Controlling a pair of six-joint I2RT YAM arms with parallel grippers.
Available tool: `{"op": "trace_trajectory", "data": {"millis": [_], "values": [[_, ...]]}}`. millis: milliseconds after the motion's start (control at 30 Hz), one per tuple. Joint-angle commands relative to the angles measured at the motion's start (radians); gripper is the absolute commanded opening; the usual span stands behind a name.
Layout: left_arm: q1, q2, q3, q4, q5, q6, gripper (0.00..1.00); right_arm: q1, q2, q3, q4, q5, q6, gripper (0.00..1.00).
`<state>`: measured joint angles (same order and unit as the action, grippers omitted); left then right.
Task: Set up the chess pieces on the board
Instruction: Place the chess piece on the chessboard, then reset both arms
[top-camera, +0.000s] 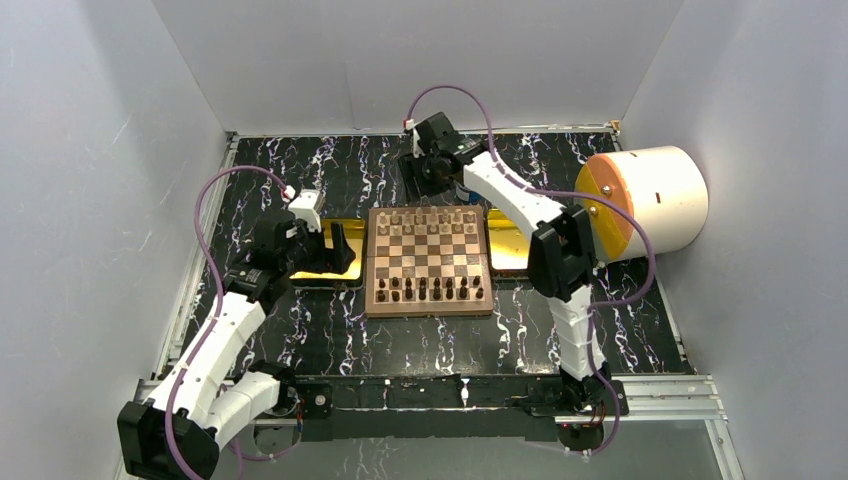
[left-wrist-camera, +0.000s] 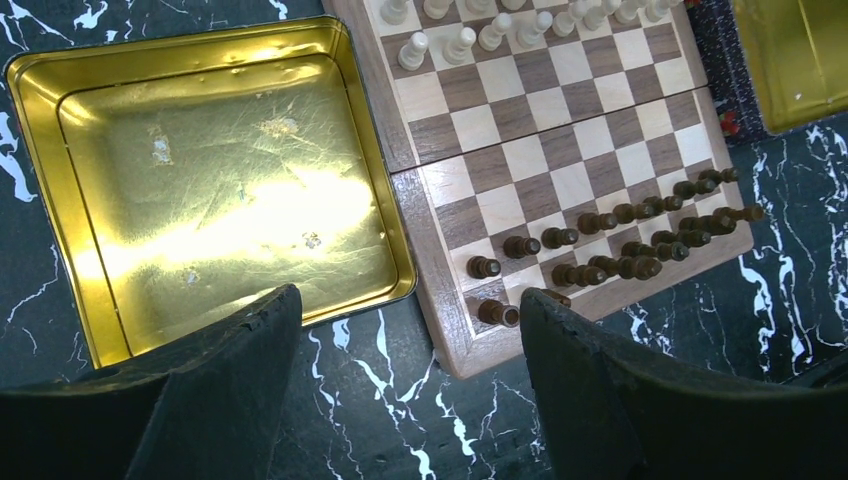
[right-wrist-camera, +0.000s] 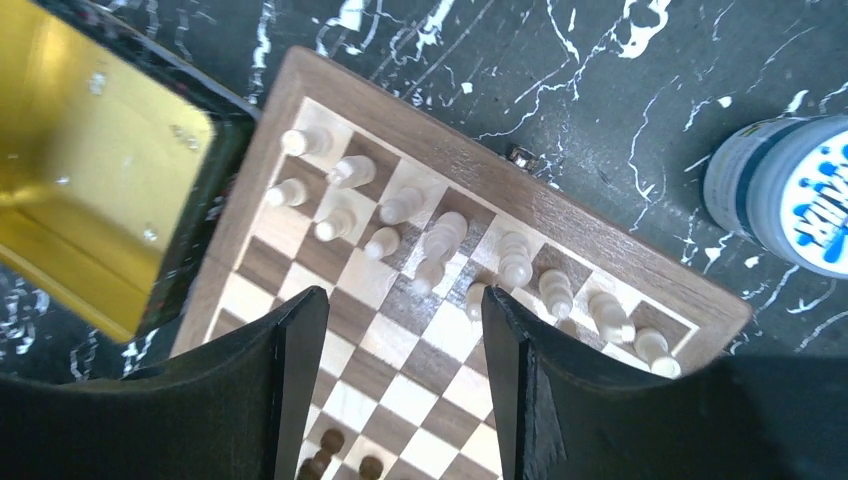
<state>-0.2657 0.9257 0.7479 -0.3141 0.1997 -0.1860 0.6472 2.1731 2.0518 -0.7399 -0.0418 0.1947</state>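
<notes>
The board (top-camera: 428, 256) lies mid-table. Cream chess pieces (top-camera: 425, 222) stand in its two far rows and dark brown pieces (top-camera: 430, 290) in its two near rows. My right gripper (right-wrist-camera: 402, 300) hovers open above the far half of the board (right-wrist-camera: 400, 372). Nothing is between its fingers, and the cream chess pieces (right-wrist-camera: 445, 235) stand just beyond the fingertips. My left gripper (left-wrist-camera: 410, 300) hangs open and empty over the tabletop by the board's near left corner (left-wrist-camera: 470, 350), beside the dark pieces (left-wrist-camera: 600, 265).
An empty gold tray (left-wrist-camera: 200, 180) sits left of the board, and another gold tray (top-camera: 505, 245) sits to its right. A blue-and-white jar (right-wrist-camera: 790, 190) stands behind the board. A white cylinder with an orange face (top-camera: 650, 200) juts from the right wall.
</notes>
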Motion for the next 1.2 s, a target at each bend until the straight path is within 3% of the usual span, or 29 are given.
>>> {"op": "trace_trajectory", "data": {"millis": [0, 200, 367, 467, 500, 533, 867, 1167], "values": [[-0.003, -0.029, 0.052, 0.006, 0.025, -0.032, 0.77, -0.005, -0.146, -0.040, 0.033, -0.042, -0.003, 0.66], [-0.003, -0.029, 0.154, -0.036, 0.047, -0.056, 0.78, -0.006, -0.322, -0.185, 0.073, -0.058, 0.011, 0.71], [-0.003, -0.003, 0.238, -0.067, 0.092, -0.096, 0.79, -0.006, -0.532, -0.416, 0.175, -0.075, 0.044, 0.98], [-0.003, 0.008, 0.269, -0.078, 0.113, -0.120, 0.81, -0.005, -0.656, -0.555, 0.222, -0.071, 0.061, 0.99], [-0.003, 0.010, 0.278, -0.081, 0.120, -0.128, 0.88, -0.005, -0.694, -0.592, 0.235, -0.068, 0.070, 0.99], [-0.003, 0.011, 0.288, -0.086, 0.125, -0.134, 0.89, -0.005, -0.736, -0.628, 0.245, -0.067, 0.077, 0.99], [-0.002, -0.064, 0.272, -0.148, 0.132, -0.163, 0.89, -0.005, -1.160, -0.987, 0.441, -0.022, 0.202, 0.99], [-0.004, -0.116, 0.204, -0.171, 0.133, -0.175, 0.90, -0.006, -1.207, -1.091, 0.419, -0.062, 0.322, 0.99]]}}
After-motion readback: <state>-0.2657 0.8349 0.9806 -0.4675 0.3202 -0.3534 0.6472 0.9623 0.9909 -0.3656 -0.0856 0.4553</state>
